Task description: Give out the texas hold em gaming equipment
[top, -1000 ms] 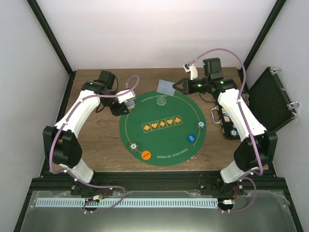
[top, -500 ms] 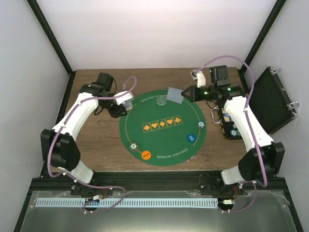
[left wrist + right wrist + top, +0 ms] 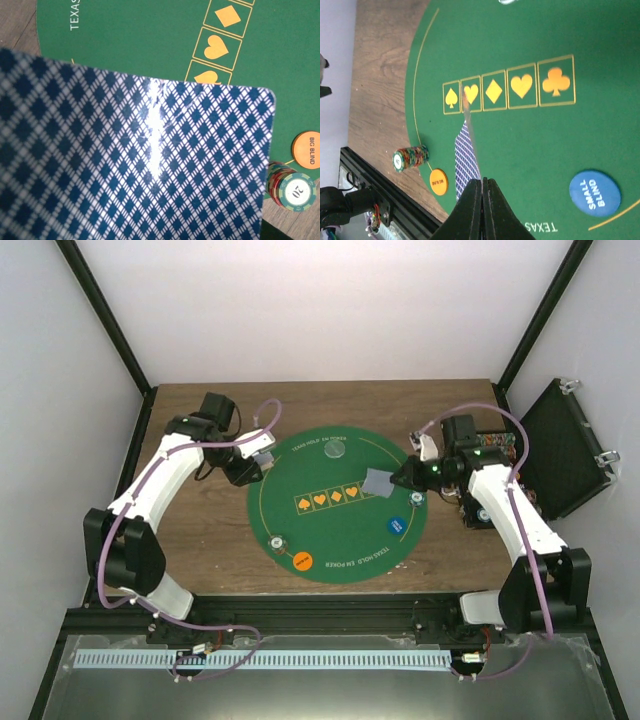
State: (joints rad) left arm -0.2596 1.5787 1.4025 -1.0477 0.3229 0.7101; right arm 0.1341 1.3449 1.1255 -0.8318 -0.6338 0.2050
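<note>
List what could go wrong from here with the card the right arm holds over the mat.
1. The right tool pinches its card only at one end; it may swing or slip before placement.
2. The chip stack stands close beside that tool; a low pass might topple it.
3. The card deck, held in the left tool, fills that wrist's view, hiding the mat below, so placing it may be imprecise.

lighting, as i read it from my station: bright, even, diffuse overhead light; only faint soft shadows on the table (image 3: 215, 530). left wrist: white glare streak down the card back (image 3: 125, 165), pattern slightly soft. right wrist: edge-on card (image 3: 466, 160) blurred at its far tip; green mat (image 3: 520, 145) crisp.
</note>
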